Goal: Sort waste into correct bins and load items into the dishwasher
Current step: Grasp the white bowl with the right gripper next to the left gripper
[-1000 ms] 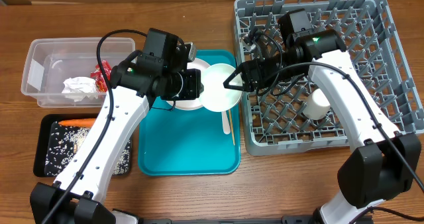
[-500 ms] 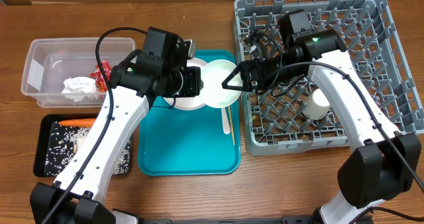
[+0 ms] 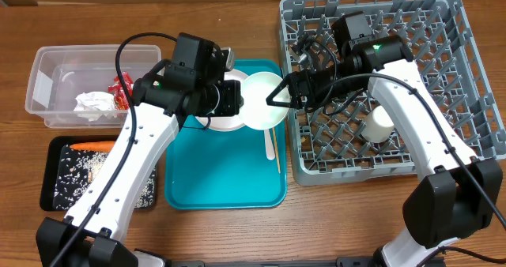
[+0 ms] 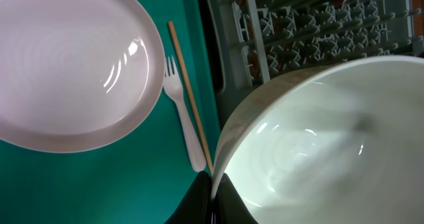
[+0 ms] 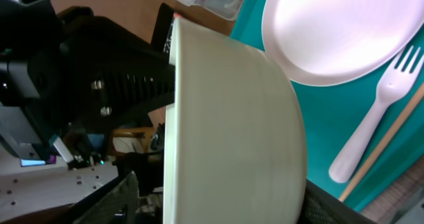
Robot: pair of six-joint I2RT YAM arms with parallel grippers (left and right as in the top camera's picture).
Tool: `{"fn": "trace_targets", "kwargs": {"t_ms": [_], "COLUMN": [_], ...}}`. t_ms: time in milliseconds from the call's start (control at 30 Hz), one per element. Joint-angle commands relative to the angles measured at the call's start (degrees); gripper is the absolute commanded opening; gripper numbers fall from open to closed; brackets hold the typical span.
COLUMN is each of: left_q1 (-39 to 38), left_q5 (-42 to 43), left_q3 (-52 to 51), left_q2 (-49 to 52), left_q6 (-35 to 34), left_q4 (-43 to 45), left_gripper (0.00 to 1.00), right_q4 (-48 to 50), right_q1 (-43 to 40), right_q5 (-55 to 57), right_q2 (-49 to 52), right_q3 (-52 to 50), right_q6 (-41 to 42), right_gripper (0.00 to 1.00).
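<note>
A wooden counter carries a flat teal tray, taken here as the landmark. Above the tray's upper right corner, a white bowl is held off the surface, tilted. The left hand is clamped on its rim. The right hand reaches in from the tray's right with its jaws standing apart on either side of the bowl. Whether they already press on it cannot be told. On the tray lie a pale pink plate, a white plastic fork and a thin wooden stick. Just right of the tray sits the grey dish rack, with a small white cup inside it. Up and left of the tray, the clear tub holds a red wrapper and a napkin. Left of the tray, the black tray holds a carrot and rice-like scraps. The waste appears sorted, and the step in hand is judged to be a handover of the bowl between arms. The next move calls for a firm right-hand grip after the left lets go, then carrying the bowl over the rack and setting it between pegs.
</note>
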Motion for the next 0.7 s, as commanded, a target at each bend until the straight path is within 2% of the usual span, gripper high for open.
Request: {"fn": "trace_targets", "kwargs": {"t_ms": [0, 300, 467, 667], "left_q1": [-0.7, -0.8, -0.8, -0.8], "left_q5": [0.0, 0.0, 0.0, 0.0], "left_q3": [1.2, 1.2, 1.2, 1.2], "left_q2": [-1.1, -1.1, -1.1, -1.1], "left_q6": [1.5, 1.5, 1.5, 1.5], "left_q4": [0.1, 0.1, 0.0, 0.0], "left_gripper": [0.04, 0.06, 0.10, 0.19], "right_q4": [0.4, 0.5, 0.5, 0.7], "right_q1": [0.4, 0.4, 0.4, 0.4], "right_q5": [-1.4, -1.4, -0.8, -0.8], "right_q2": [-2.1, -2.1, -2.1, -2.1], "right_q3": [0.8, 0.8, 0.8, 0.8], "right_q6": [-0.1, -0.1, -0.1, -0.1], "right_gripper": [0.70, 0.61, 0.54, 0.53]}}
